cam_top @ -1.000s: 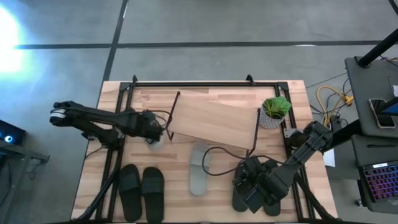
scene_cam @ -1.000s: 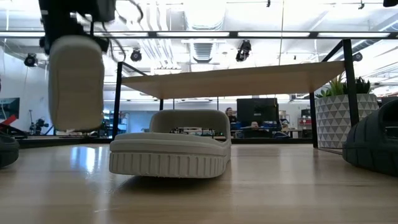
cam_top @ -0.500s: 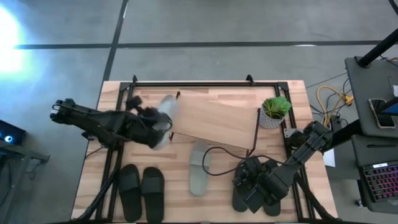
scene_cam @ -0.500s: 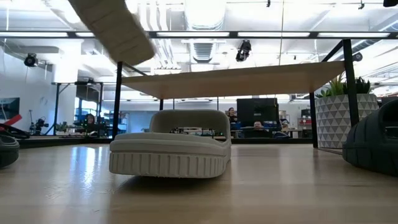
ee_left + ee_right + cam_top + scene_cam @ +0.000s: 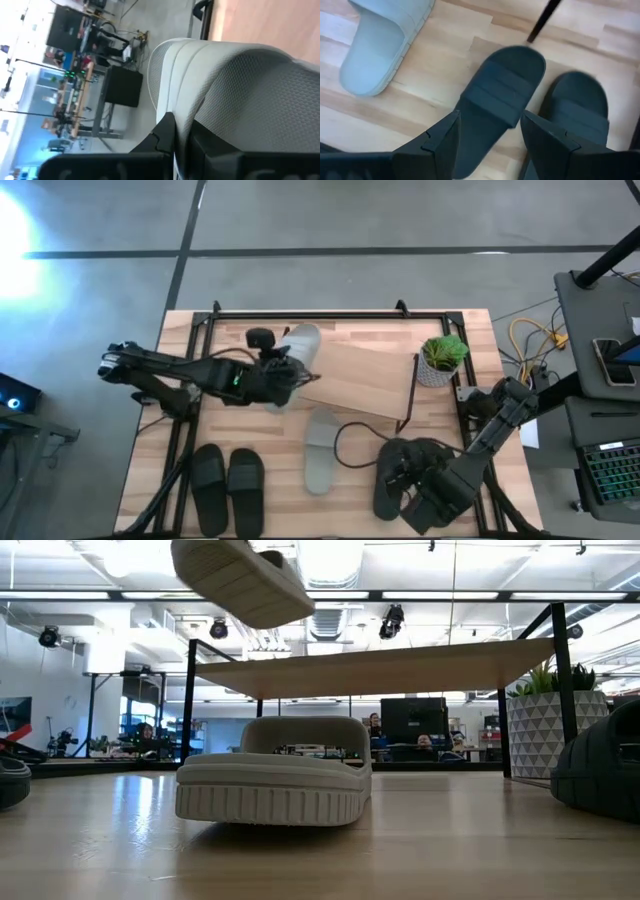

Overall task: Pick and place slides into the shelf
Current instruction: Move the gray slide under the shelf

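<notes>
Left gripper [image 5: 272, 372]: clenched on light grey slide [image 5: 297, 352], carried aloft above the left end of the shelf [image 5: 365, 380]; sole seen from below in the low view, ribbed along the edge.

Right gripper [image 5: 487, 142]: fingers spread, holding nothing, poised over the nearer black slide [image 5: 497, 97] of the black pair [image 5: 412, 480] at the table's front right.

Second light grey slide [image 5: 320, 450]: flat on the wooden table [image 5: 285, 515], just in front of the shelf's front edge. Another black pair [image 5: 228, 488]: front left, side by side.

Slides: moulded foam by the look, matte, pebbled strap, thick rounded sole. Likely light, springy, not fragile, fairly grippy. Best hold judged at the sole edge or across the wide strap.

Shelf: pale wood board, thin black wire legs. Potted plant [image 5: 442, 358]: patterned white pot, beside the shelf's right end.
</notes>
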`<state>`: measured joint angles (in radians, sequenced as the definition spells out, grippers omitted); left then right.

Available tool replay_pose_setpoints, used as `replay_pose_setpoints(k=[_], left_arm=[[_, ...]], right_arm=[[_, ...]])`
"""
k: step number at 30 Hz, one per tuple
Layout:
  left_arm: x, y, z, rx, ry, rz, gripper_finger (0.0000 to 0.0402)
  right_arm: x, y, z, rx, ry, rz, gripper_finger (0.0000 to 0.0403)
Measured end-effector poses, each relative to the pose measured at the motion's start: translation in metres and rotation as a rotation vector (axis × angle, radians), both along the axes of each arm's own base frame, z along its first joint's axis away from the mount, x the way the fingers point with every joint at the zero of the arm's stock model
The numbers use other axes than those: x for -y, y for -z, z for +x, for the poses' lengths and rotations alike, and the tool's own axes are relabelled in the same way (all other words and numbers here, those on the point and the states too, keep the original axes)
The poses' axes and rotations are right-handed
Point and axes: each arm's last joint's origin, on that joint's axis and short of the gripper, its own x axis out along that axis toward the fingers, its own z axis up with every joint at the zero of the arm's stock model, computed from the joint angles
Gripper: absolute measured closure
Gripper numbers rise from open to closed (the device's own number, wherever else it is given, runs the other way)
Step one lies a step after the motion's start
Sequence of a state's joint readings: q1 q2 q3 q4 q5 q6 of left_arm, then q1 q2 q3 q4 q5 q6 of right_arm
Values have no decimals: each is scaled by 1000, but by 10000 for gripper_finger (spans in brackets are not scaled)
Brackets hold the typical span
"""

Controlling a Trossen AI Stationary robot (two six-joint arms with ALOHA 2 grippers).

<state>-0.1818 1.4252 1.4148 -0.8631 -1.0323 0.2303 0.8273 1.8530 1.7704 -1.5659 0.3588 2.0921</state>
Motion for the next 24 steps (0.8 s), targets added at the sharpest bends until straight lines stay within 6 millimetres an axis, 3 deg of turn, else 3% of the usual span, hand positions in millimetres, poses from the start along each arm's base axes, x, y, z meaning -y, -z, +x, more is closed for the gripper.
replay_pose_setpoints(k=[6, 9, 17, 24], left_arm=[[-5, -9, 16, -16, 45, -31, 401], [6, -6, 20, -12, 98, -119, 401], [75, 16, -9, -135, 181, -388, 401], [141, 32, -31, -81, 197, -596, 401]], right_arm=[[-16, 3, -16, 33, 65, 25, 204], [-23, 7, -21, -6, 60, 48, 204], [-29, 13, -24, -43, 42, 55, 204], [-29, 13, -25, -57, -3, 44, 204]])
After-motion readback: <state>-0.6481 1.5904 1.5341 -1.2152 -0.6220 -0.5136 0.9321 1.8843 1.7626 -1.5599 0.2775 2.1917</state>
